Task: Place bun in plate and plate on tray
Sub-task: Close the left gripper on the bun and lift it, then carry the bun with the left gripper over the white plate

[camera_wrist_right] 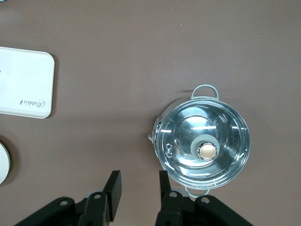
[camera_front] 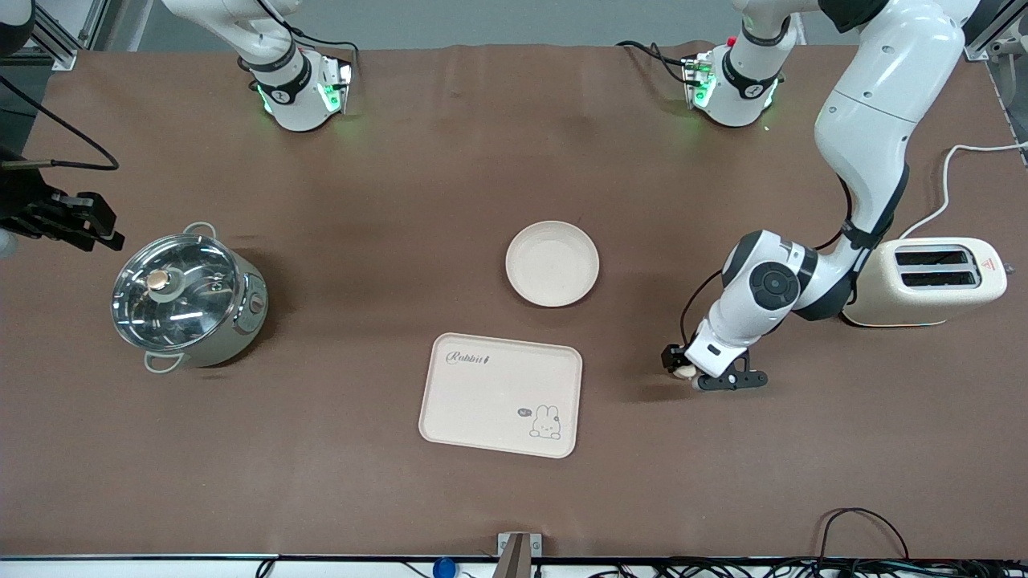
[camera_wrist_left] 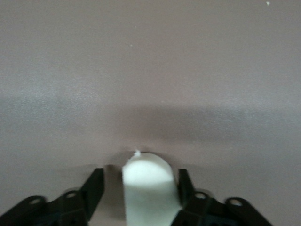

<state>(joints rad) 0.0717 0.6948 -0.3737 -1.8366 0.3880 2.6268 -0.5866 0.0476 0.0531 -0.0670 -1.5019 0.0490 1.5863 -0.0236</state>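
The bun (camera_front: 684, 372) lies on the brown table toward the left arm's end, nearer the front camera than the toaster. My left gripper (camera_front: 689, 374) is low over it, jaws open and straddling it; in the left wrist view the bun (camera_wrist_left: 149, 186) sits between the fingers (camera_wrist_left: 94, 188), close against one with a gap to the other. The round cream plate (camera_front: 552, 263) is bare at mid-table. The Rabbit tray (camera_front: 502, 395) lies nearer the front camera than the plate. My right gripper (camera_front: 104, 233) waits open and empty above the table beside the pot.
A steel pot with a glass lid (camera_front: 186, 295) stands toward the right arm's end; it also shows in the right wrist view (camera_wrist_right: 202, 141), with a tray corner (camera_wrist_right: 23, 82). A cream toaster (camera_front: 932, 281) stands near the left arm's elbow, its white cable trailing away.
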